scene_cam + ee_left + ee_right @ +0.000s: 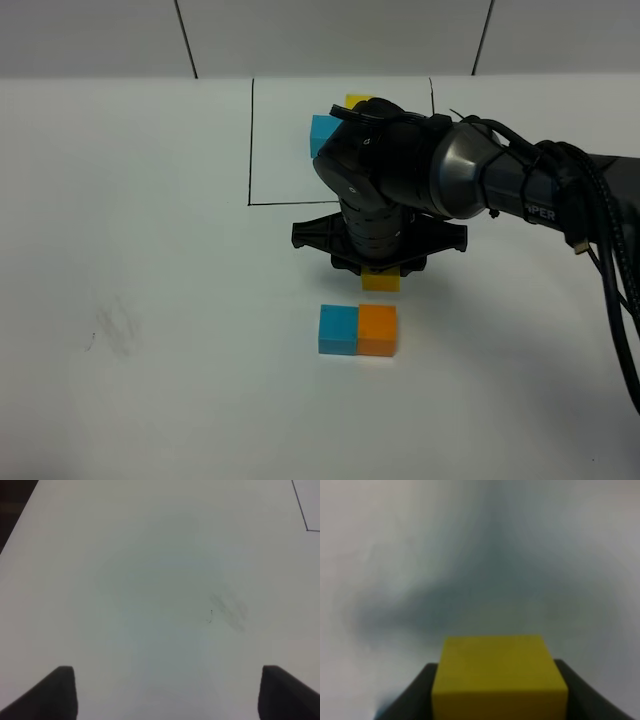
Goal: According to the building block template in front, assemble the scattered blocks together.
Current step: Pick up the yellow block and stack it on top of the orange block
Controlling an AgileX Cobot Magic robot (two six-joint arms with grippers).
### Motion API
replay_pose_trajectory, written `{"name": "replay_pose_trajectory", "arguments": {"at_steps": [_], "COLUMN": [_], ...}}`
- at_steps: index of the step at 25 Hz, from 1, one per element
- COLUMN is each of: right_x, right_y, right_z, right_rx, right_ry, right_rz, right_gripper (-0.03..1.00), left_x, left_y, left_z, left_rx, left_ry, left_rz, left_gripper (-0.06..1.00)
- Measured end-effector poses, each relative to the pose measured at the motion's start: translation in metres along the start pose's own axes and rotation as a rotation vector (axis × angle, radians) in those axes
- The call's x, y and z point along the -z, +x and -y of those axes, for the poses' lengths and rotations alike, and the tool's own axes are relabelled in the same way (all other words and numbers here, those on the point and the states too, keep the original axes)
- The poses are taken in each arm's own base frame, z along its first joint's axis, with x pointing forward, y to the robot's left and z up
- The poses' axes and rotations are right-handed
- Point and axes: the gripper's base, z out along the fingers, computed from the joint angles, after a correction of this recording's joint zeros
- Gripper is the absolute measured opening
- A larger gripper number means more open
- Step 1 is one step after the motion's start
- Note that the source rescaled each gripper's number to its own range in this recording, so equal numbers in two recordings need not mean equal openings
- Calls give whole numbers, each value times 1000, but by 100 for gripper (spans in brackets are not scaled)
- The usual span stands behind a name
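Between the right fingers (500, 690) sits the yellow cube (499, 677), closed on from both sides with dark finger walls touching its flanks; in the high view only a sliver of the same cube (381, 282) shows below the wrist. Just ahead of those fingers, toward the camera's near edge, the blue cube (338, 329) and the orange cube (377, 331) lie side by side and touching on the white surface (150, 250). The step in hand looks like the last placement: two of the scattered blocks are paired, and the yellow one is being carried to complete the L.

Behind the arm lies the building block template (252, 140), its black outline partly hidden, with a blue (322, 134) and a yellow (357, 101) cube peeking out (the orange one is not visible). Judging by that pattern, the next move calls for setting the yellow cube flush against the far face of the orange cube, square to it, without nudging the pair apart. Whether the cube touches the surface, I cannot tell.

The right arm (450, 170) reaches in from the right side, wrist bent steeply down.

The left fingers (165, 695) stand wide apart, holding nothing, over bare surface well away from the cubes.
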Motion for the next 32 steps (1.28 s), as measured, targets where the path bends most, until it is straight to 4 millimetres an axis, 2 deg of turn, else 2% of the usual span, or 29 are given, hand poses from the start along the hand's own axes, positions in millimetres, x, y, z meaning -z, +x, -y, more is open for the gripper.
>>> {"name": "replay_pose_trajectory", "arguments": {"at_steps": [9, 21, 32], "right_x": [-8, -36, -38], "right_y": [3, 11, 11], "right_z": [-2, -7, -8], "right_rx": [-9, -20, -23], "right_ry": [7, 31, 18], "right_rz": [-31, -94, -92], "right_gripper": [22, 22, 22], "left_x": [0, 0, 0], "left_y": [0, 0, 0], "left_z": [0, 0, 0], "left_rx": [0, 0, 0], "left_ry": [0, 0, 0], "left_rz": [0, 0, 0], "left_gripper": [67, 67, 67]}}
